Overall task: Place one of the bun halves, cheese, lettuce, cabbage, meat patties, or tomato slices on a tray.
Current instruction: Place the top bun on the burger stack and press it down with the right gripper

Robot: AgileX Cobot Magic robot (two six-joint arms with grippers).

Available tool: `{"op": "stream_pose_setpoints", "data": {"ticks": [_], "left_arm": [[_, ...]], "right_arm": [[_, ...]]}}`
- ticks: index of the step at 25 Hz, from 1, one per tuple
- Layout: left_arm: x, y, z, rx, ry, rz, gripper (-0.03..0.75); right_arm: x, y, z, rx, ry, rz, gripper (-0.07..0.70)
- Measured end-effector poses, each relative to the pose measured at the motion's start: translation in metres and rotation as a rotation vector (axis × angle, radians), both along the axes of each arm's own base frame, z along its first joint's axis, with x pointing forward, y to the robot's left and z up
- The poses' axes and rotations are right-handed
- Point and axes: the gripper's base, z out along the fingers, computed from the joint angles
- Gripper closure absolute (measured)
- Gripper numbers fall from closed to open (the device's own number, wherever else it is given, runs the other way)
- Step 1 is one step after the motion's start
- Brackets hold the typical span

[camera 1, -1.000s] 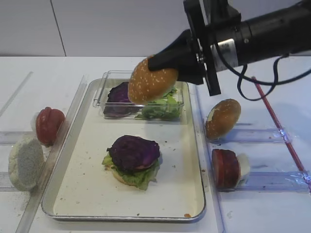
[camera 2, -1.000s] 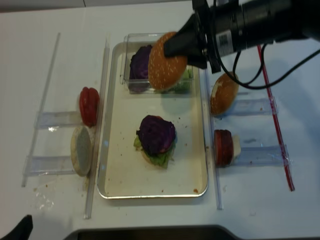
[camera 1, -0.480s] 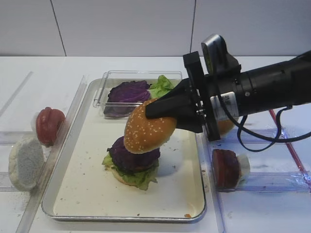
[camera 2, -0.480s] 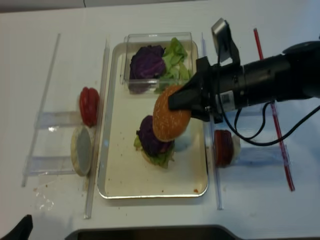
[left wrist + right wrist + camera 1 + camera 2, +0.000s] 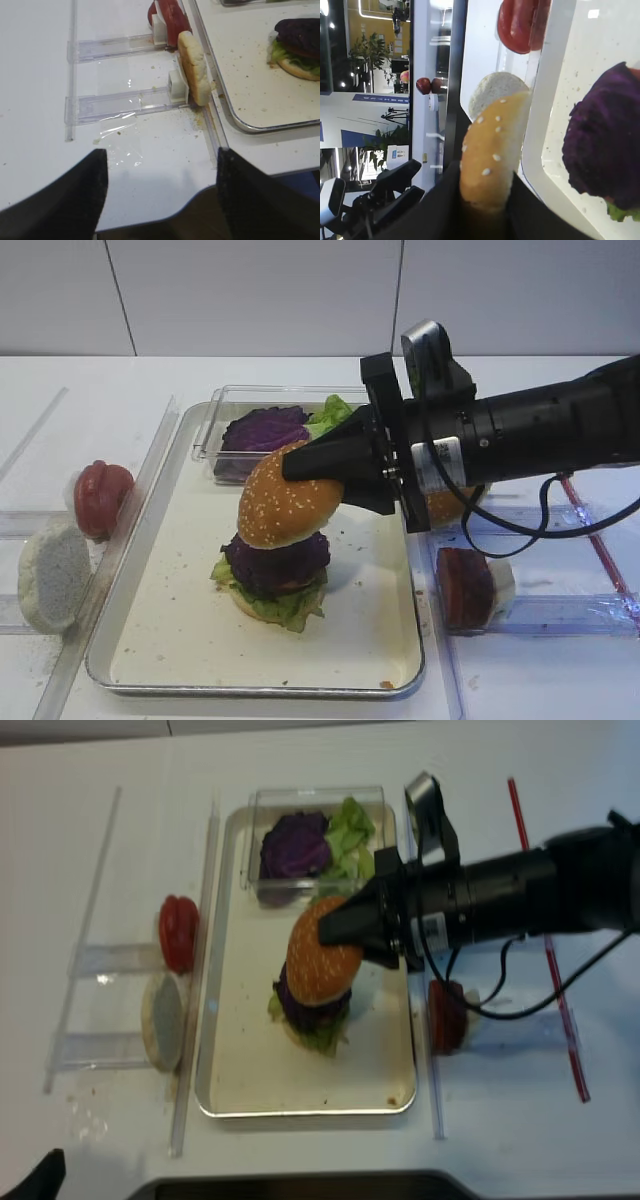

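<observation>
Over the middle of the tray [image 5: 400, 680], in the front high view, my right hand [image 5: 300, 468] was clamped on a bun half [image 5: 283, 503], tilted and held above the purple cabbage [image 5: 275, 558] of the stack; lettuce [image 5: 288, 608] showed beneath. A clear box [image 5: 215, 430] sat at the tray's far edge, tomato slices [image 5: 100, 497] and a white disc [image 5: 52, 575] beside its left edge, a meat patty [image 5: 465, 585] off its right.

From my right wrist, the bun half [image 5: 492, 150] stood edge-on between my fingers, the cabbage [image 5: 605, 150] to its right.

From my left wrist, my left hand's fingers [image 5: 65, 200] stood apart above the surface [image 5: 35, 75].

From overhead, the bun half [image 5: 322, 963] covered the stack near the tray's [image 5: 300, 1108] middle.
</observation>
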Motion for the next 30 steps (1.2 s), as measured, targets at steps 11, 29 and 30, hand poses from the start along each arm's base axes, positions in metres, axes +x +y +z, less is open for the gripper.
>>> {"op": "stream_pose_setpoints", "data": {"ticks": [11,29,30], "left_arm": [[0.0,0.0,0.0,0.0,0.0,0.0,0.287],[0.0,0.0,0.0,0.0,0.0,0.0,0.287],[0.0,0.0,0.0,0.0,0.0,0.0,0.287]], "right_arm": [[-0.005,0.017,-0.018,-0.015,0.026,0.055,0.437],[0.007,0.021,-0.033,-0.029,0.026,0.056,0.437],[0.007,0.021,-0.033,-0.029,0.024,0.057,0.437]]}}
